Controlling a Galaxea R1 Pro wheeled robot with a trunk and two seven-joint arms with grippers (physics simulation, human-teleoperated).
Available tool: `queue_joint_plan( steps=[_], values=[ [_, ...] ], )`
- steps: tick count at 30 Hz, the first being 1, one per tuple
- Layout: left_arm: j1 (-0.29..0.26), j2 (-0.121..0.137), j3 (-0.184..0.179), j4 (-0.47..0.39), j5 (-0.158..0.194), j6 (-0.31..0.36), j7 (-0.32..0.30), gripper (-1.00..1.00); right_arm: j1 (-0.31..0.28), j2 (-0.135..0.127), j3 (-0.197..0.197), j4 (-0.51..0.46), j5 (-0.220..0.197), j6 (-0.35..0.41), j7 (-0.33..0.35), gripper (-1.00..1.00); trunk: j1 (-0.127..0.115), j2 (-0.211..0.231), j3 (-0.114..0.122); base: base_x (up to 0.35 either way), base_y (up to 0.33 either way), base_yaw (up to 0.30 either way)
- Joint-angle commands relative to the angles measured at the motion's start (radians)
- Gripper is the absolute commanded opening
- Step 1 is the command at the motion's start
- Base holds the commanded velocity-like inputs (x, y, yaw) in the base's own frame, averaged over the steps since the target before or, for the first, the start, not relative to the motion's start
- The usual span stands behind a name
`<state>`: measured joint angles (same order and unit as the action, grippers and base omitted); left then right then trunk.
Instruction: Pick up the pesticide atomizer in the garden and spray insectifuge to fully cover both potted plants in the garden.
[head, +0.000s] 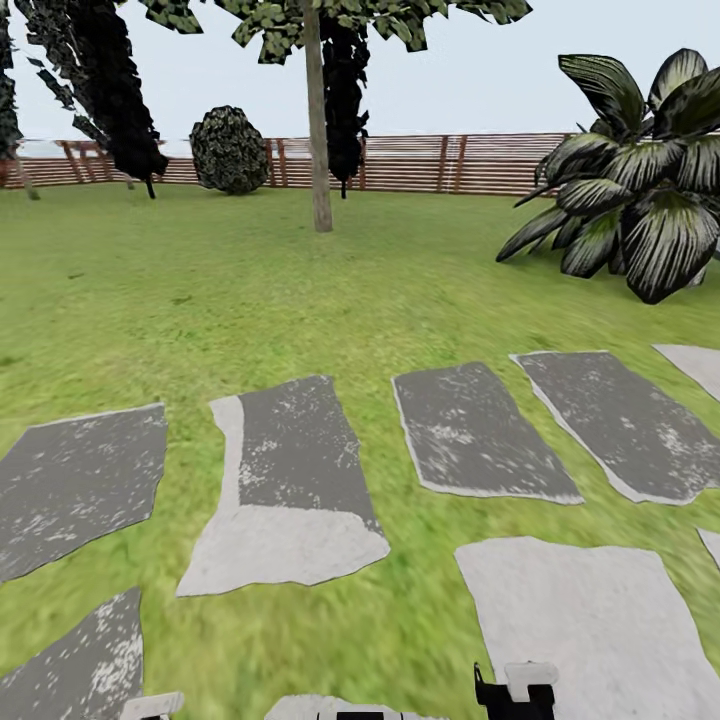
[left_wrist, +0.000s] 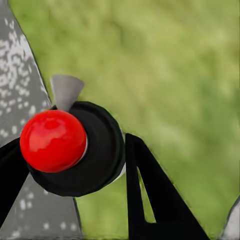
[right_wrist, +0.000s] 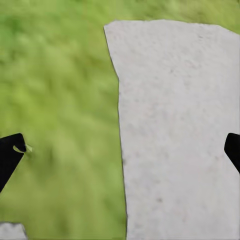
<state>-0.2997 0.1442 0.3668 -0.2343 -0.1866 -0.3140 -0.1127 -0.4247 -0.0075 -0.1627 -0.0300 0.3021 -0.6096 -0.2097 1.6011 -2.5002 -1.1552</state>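
Carrying the pesticide atomizer (left_wrist: 67, 145) in the left gripper (left_wrist: 70, 165): in the left wrist view the red top and dark round body sit between the two black fingers (left_wrist: 150, 195), which press on either side of it, with a grey nozzle tip poking out above. So the pick-up looks done; my read is we're in the transit step, hunting for the plants.

Right gripper (right_wrist: 120, 155) is spread wide with nothing in it: only the two black fingertips show at the frame edges, over lawn (right_wrist: 60, 100) and a pale stepping stone (right_wrist: 180, 130).

Head view: garden lawn with a row of grey stepping stones (head: 290, 470), brown slatted fence (head: 440, 165) at the back, a thin tree trunk (head: 318, 120), a round dark bush (head: 229, 150) by the fence, and a large white-striped agave (head: 640, 190) to the right. That agave isn't a target. No small potted rosettes here.

Next move, as I judge it: turn or drive the base until both pots come into sight, then bring the left arm up, aim the nozzle at the first plant and spray. Needs a steady hold on the bottle while driving, and the nozzle facing away from the robot.

Labels/writing: none readable. The camera looks at the bottle end-on, so whether its side carries a label can't be told.
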Motion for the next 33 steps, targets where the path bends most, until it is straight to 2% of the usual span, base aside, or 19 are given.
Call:
queue_joint_plan(
  steps=[1,33],
  values=[
    [-0.001,0.000,0.009,0.001,-0.010,-0.004,-0.005,-1.00,0.000,0.000,-0.006,0.001,0.011,-0.002,-0.005,1.00,0.000,0.000,-0.001,0.000,0.000,0.282],
    [-0.001,-0.003,0.009,0.001,-0.013,-0.002,-0.005,-1.00,0.000,0.001,-0.006,0.001,0.012,-0.002,-0.005,1.00,0.000,0.000,0.002,0.000,0.000,0.282]
  ],
)
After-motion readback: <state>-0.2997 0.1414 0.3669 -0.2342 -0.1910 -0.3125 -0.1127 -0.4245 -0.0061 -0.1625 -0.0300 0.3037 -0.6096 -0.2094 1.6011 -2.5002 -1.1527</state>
